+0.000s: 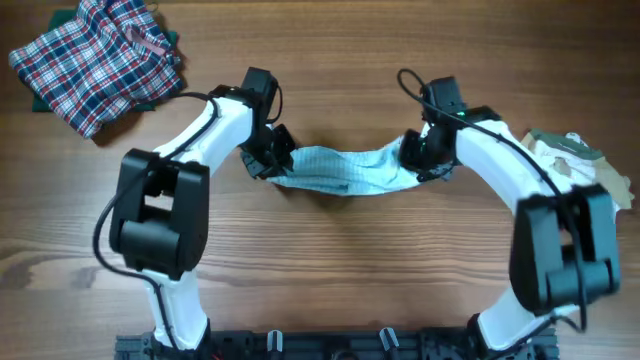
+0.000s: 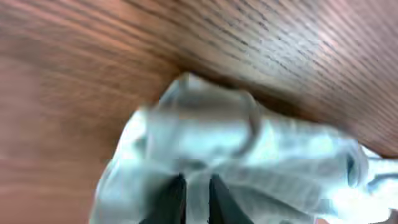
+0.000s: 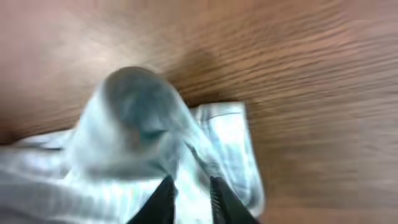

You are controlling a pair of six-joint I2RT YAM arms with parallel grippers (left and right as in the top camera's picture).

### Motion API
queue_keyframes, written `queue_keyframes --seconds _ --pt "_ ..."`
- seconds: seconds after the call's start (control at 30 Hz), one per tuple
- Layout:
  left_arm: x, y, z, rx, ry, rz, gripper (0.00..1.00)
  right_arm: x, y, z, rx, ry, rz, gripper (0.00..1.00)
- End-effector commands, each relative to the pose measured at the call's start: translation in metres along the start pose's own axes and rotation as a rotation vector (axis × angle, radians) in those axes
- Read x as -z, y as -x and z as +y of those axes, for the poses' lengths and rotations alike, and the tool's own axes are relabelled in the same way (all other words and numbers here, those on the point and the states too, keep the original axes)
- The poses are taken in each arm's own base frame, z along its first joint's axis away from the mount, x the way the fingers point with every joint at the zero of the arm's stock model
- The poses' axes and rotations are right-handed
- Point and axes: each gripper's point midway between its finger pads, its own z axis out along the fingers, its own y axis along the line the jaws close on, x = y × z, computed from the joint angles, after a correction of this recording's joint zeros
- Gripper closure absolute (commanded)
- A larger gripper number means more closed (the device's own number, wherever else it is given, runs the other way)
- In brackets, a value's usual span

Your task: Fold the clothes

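A pale blue-white striped garment [image 1: 345, 170] hangs stretched between my two grippers over the middle of the wooden table. My left gripper [image 1: 275, 160] is shut on its left end. In the left wrist view the cloth [image 2: 249, 149] bunches around the closed fingers [image 2: 196, 186]. My right gripper [image 1: 420, 155] is slightly open at its right end. In the right wrist view the cloth [image 3: 137, 143] lies beneath the slightly open fingers [image 3: 189, 190]. The middle of the garment sags toward the table.
A red-white-blue plaid garment [image 1: 95, 60] lies crumpled at the far left corner, with dark green cloth under it. A beige and white pile of clothes [image 1: 580, 165] lies at the right edge, behind my right arm.
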Motion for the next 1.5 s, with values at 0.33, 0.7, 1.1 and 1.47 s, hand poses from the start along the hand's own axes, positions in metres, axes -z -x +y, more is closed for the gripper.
queue_keyframes --seconds 0.33,0.7,1.1,1.47 --pt "0.042 -0.011 -0.017 -0.131 0.006 -0.157 0.77 0.049 0.005 0.046 0.266 0.213 -0.101 0.82" --pt "0.033 -0.015 -0.020 -0.146 0.016 -0.144 0.96 -0.003 -0.018 0.065 0.332 0.191 0.006 0.96" --pt "0.001 -0.015 -0.012 -0.134 0.044 -0.099 0.96 -0.021 -0.029 0.057 0.248 0.155 0.078 0.96" --pt "-0.015 -0.010 -0.010 -0.129 0.055 -0.085 0.96 -0.044 -0.031 0.054 0.231 0.144 0.107 0.96"
